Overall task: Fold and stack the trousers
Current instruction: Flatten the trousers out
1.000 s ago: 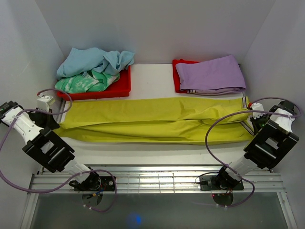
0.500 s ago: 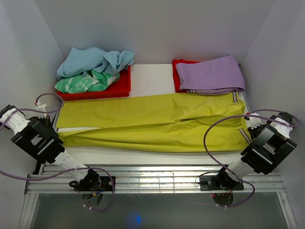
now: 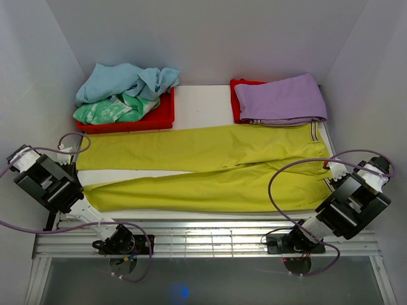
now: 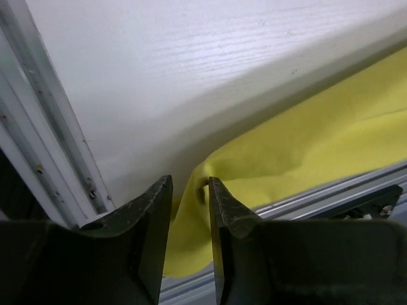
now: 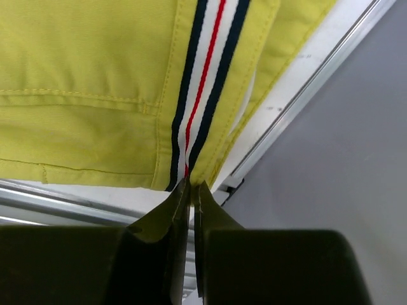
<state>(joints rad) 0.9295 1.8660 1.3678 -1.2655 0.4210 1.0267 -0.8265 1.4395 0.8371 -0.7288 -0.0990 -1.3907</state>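
The top camera is looking down from above the near edge over the whole desk (image 3: 203,105). The wrist cameras are peering closely past the left fingers (image 4: 156,219) and right fingers (image 5: 170,219) at opposite ends of the trousers (image 3: 210,168), shared by all views.

A white table (image 3: 203,105) is sitting boxed in by a plain white back wall (image 3: 203,38), a left wall (image 3: 32,76) and a right wall (image 3: 375,63), all catching soft, even light. A ribbed aluminium rail (image 3: 210,238) is running along the table's near edge. Below it, a dull grey surface (image 3: 254,286) is reflecting a small blue glow (image 3: 180,292).
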